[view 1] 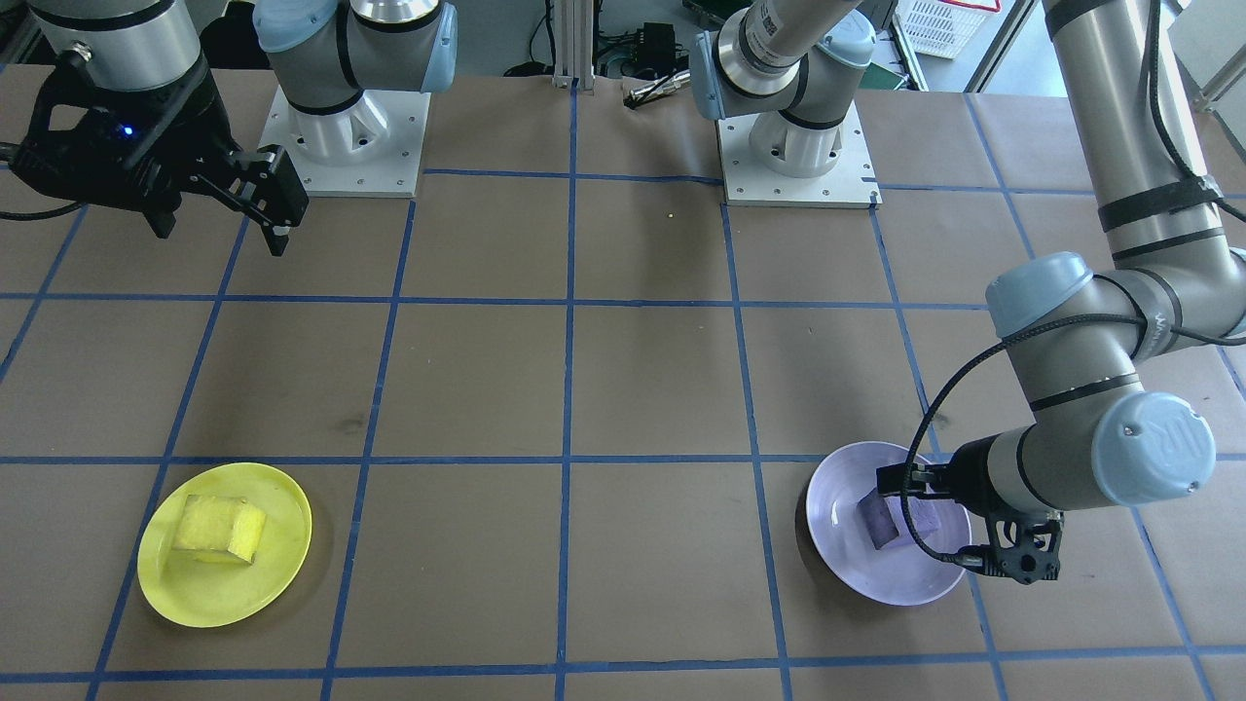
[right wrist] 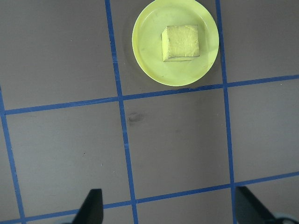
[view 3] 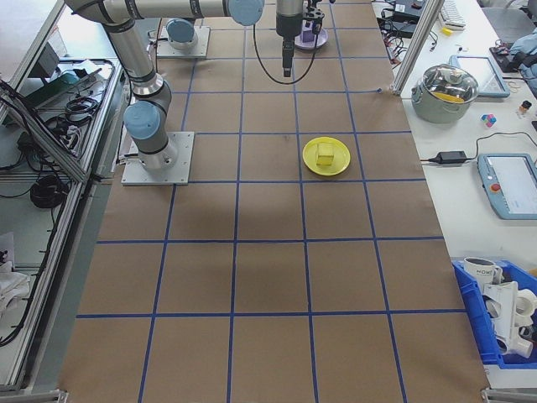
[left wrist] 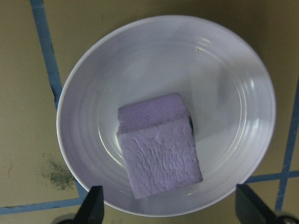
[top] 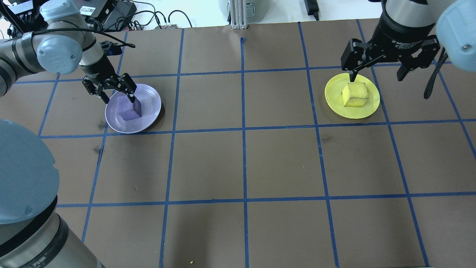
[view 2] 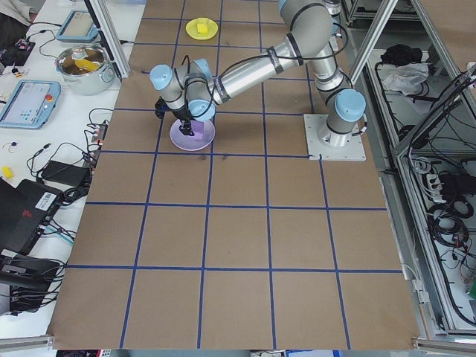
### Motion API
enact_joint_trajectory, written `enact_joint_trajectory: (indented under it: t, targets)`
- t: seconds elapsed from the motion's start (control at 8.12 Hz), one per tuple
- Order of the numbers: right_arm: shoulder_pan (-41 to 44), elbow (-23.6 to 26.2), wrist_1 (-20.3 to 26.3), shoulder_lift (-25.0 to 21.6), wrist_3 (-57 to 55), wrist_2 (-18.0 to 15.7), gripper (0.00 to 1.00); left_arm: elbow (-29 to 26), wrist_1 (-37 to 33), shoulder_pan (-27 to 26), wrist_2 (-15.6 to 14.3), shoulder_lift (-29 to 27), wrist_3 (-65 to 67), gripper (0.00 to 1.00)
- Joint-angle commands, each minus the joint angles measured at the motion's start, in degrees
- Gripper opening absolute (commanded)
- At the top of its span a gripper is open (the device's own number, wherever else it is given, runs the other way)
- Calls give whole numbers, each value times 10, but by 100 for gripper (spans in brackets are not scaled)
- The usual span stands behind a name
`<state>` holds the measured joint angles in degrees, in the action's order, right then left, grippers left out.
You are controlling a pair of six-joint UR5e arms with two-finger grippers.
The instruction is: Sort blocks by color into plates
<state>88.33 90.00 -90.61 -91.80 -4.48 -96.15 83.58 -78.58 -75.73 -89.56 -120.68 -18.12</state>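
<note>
lavender plate (view 1: 857,560): right part hidden behind the left gripper (view 1: 900,484) in the front-facing view
purple block (view 2: 187,129): mostly hidden, tiny, in the left-side view
right arm: cut off overhead

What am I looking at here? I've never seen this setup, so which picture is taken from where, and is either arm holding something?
Two robot arms stand at a brown table marked with blue tape. Six cameras record one moment: one facing the robot, one over its shoulders, one at each table end, and one on each wrist looking down past the fingers.

The purple block lies in the lavender plate; the yellow block lies in the yellow plate.

The left gripper hangs low over the purple block, fingers spread either side, not gripping. The right gripper is raised, open and empty. So nothing is held, and both blocks sit in matching plates.
</note>
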Motion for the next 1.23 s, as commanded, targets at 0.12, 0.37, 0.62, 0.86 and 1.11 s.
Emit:
enact_joint_trajectory:
  t: [0.12,0.37,0.62,0.86,1.11]
  targets:
    - [0,0,-1,0,0,1,100,0,-43,-49,-1,101,45,100]
    - [0,0,-1,0,0,2,100,7,-52,-84,6,172,61,100]
    - [0,0,-1,0,0,3,100,11,-52,-128,10,247,125,100]
    - [0,0,-1,0,0,3,100,30,-54,-140,6,298,128,100]
    - [1,0,-1,0,0,3,100,73,-60,-142,8,341,133,100]
